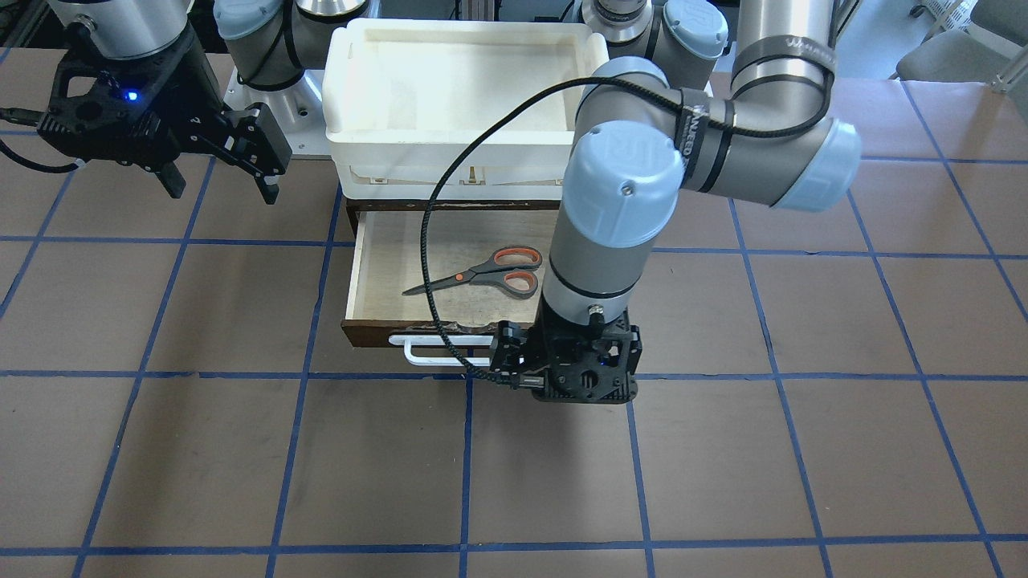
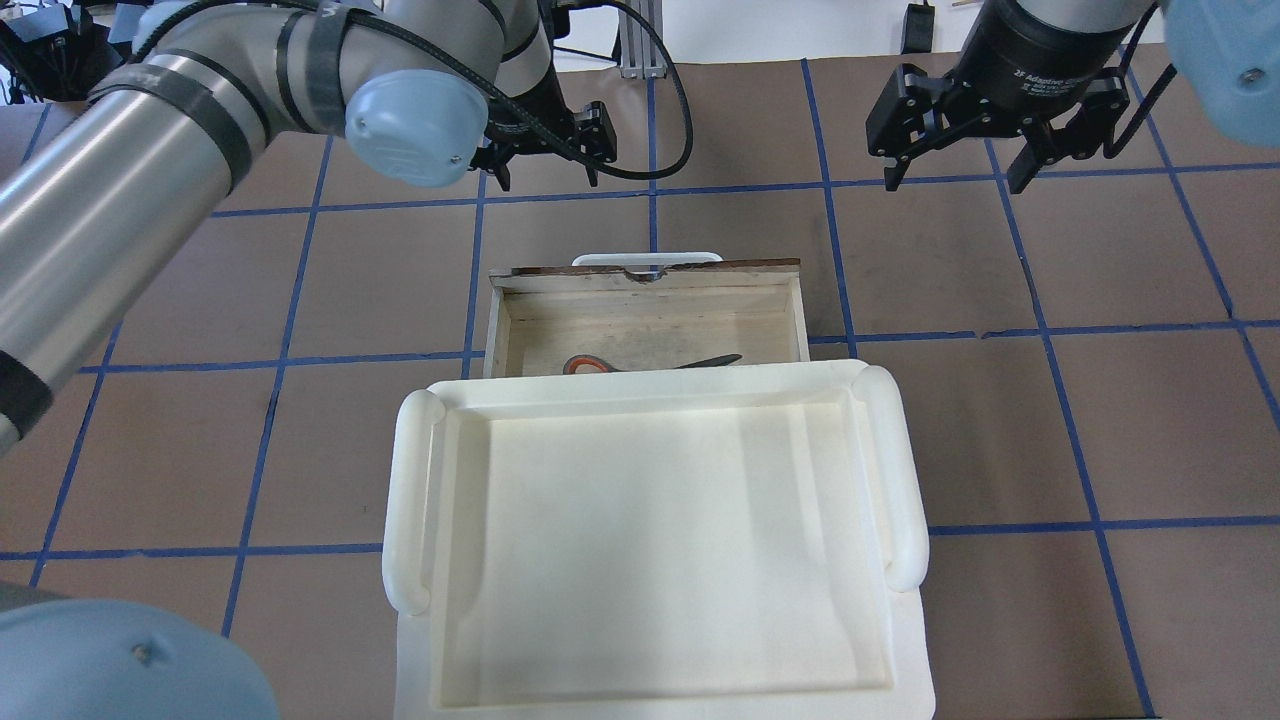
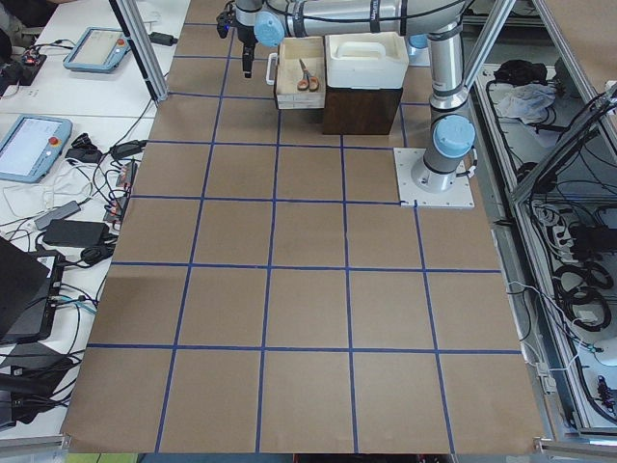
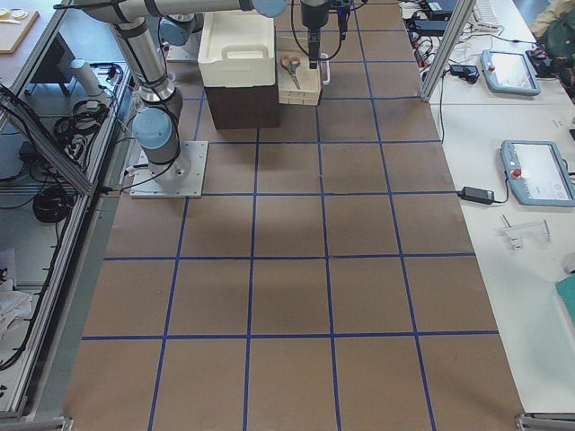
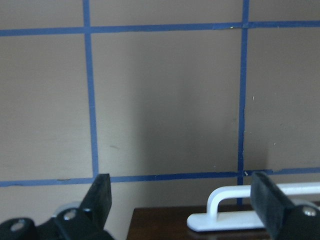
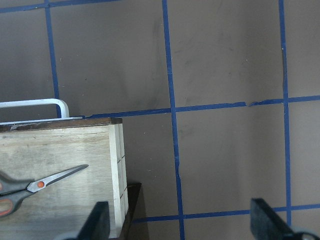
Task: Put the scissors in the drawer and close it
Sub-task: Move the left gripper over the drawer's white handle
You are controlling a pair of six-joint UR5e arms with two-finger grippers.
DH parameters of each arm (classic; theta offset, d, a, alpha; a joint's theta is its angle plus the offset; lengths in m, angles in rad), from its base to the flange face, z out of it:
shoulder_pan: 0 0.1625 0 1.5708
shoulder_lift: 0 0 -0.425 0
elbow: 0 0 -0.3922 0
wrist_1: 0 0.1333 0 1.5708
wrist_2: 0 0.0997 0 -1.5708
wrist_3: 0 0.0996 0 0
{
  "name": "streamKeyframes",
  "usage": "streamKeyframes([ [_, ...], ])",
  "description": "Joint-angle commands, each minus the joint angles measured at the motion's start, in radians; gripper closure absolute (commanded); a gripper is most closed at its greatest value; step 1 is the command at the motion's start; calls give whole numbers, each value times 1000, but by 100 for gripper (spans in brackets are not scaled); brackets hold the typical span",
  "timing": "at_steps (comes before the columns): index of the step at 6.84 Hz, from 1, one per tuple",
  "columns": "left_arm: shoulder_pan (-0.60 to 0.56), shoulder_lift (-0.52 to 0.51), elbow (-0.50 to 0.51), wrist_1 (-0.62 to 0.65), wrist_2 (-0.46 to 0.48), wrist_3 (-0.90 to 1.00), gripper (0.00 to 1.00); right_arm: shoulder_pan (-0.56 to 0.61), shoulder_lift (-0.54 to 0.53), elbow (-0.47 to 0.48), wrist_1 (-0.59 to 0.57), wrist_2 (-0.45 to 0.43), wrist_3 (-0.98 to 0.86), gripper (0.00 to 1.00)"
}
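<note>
The scissors (image 1: 490, 271) lie flat inside the open drawer (image 1: 377, 273), blades towards the view's left; in the overhead view the scissors (image 2: 640, 363) are partly hidden by the tray. They also show in the right wrist view (image 6: 35, 187). My left gripper (image 1: 574, 377) hangs open and empty just past the drawer's dark front, beside the white handle (image 1: 434, 353). In the left wrist view its fingers (image 5: 100, 195) straddle the front, with the handle (image 5: 260, 205) by the right finger. My right gripper (image 2: 955, 183) is open and empty, off to the drawer's side.
A white plastic tray (image 2: 410, 500) sits on top of the dark brown cabinet (image 3: 362, 111) that holds the drawer. The table is brown with blue grid lines. The left arm's black cable (image 1: 430, 265) loops over the drawer.
</note>
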Motion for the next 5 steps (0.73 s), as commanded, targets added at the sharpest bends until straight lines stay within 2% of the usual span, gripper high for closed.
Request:
streamKeyframes([
  [1,-41,-98,17,45,0,-72,0,1,1,4,-8,6,2,0],
  [3,-53,-146,32,45,-3,-112,0,1,1,6,-11,7,2,0],
  [4,-55,-149,35,31,-38,-114,0,1,1,6,-11,7,2,0],
  [5,-55,-138,41,-42,-38,-114,0,1,1,6,-11,7,2,0],
])
